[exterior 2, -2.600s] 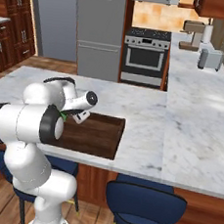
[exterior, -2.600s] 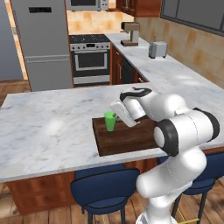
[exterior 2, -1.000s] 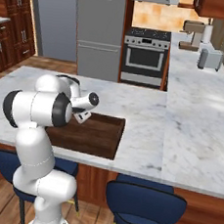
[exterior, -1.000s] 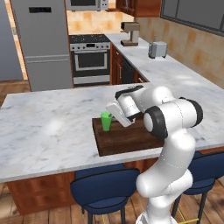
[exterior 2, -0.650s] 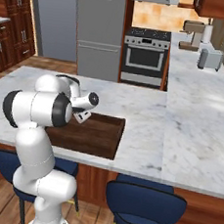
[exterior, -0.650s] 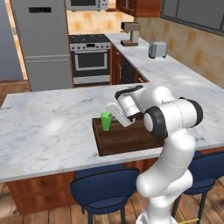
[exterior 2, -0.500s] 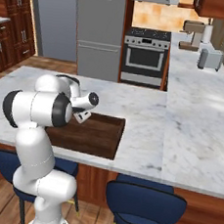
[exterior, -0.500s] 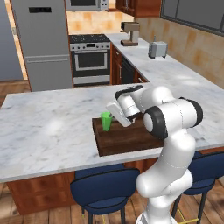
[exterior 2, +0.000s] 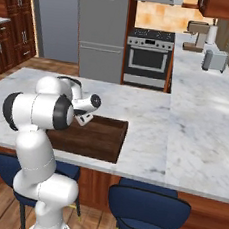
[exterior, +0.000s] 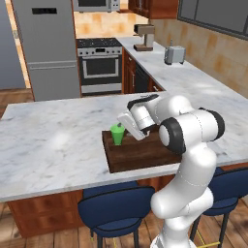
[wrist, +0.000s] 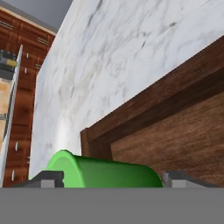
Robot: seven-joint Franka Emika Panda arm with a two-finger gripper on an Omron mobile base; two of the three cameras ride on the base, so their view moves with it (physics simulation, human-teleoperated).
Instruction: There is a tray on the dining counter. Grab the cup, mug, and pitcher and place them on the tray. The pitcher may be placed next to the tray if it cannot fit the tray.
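Observation:
The green cup stands upright on the left end of the dark wooden tray, which lies on the dining counter. My gripper reaches the cup from the right, low over the tray. In the hand view the cup lies between my fingertips, which flank it with a thin gap on the right; the gripper is open. The right base view has the tray partly behind my arm. The mug and the pitcher are out of view.
Blue stools stand under the counter's near edge. Bare marble stretches right of the tray. A stove and fridge line the back wall, with a coffee machine and a toaster on the far counter.
The arm and the cup stay at the tray's left end. The fingers have spread off the cup, which now stands free.

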